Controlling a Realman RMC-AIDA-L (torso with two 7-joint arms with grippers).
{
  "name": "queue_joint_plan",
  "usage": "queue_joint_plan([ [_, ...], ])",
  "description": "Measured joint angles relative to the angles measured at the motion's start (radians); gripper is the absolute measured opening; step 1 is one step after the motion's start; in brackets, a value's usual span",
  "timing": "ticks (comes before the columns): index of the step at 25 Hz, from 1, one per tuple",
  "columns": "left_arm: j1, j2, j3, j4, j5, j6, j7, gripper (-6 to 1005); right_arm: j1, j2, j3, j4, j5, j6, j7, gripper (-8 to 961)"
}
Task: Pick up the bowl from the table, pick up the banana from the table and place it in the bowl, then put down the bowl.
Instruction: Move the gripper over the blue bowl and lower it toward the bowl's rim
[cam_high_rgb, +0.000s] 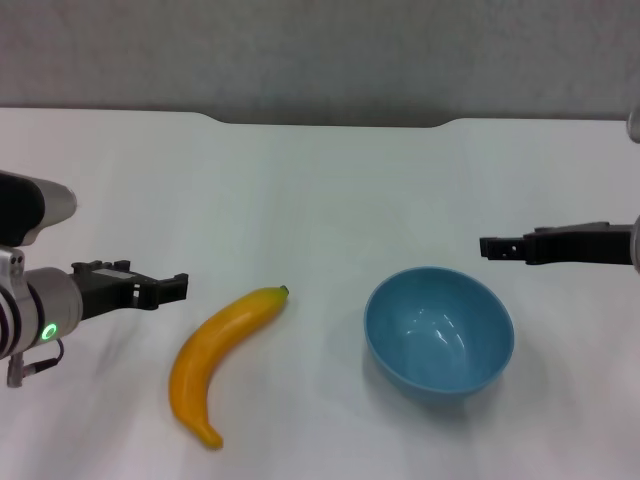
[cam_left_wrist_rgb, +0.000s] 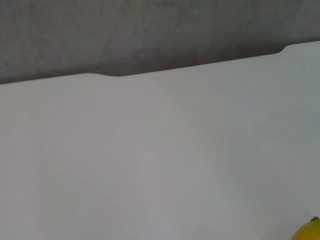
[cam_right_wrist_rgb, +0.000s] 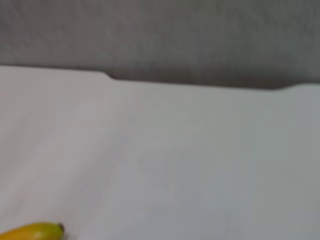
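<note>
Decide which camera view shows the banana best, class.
The head view: the whole banana lies on the table, left of the bowl. Each wrist view catches only its dark-tipped end at the frame edge.

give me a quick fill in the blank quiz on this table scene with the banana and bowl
1. The bowl is light ____ in colour.
2. In the head view the banana lies on the table to the bowl's ____.
3. The bowl holds ____.
4. The left tool is nearer the banana; the right tool is nearer the ____.

Missing words: blue; left; nothing; bowl
</note>
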Motion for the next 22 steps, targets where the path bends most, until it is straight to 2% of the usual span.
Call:
queue_joint_plan([
  [6, 0.001, -0.002, 0.003, 0.007, 0.003, 0.039, 0.008, 878, 0.149, 0.000, 0.042, -0.186, -0.136, 0.125, 0.079, 879],
  [10, 0.006, -0.002, 0.003, 0.010, 0.004, 0.053, 0.008, 877, 0.236, 0.001, 0.041, -0.324, -0.159, 0.138, 0.073, 878],
  [22, 0.000, -0.004, 0.013, 0.032, 0.003, 0.077, 0.008, 877, 0.263, 0.009, 0.012, -0.417, -0.133, 0.065, 0.043, 877],
])
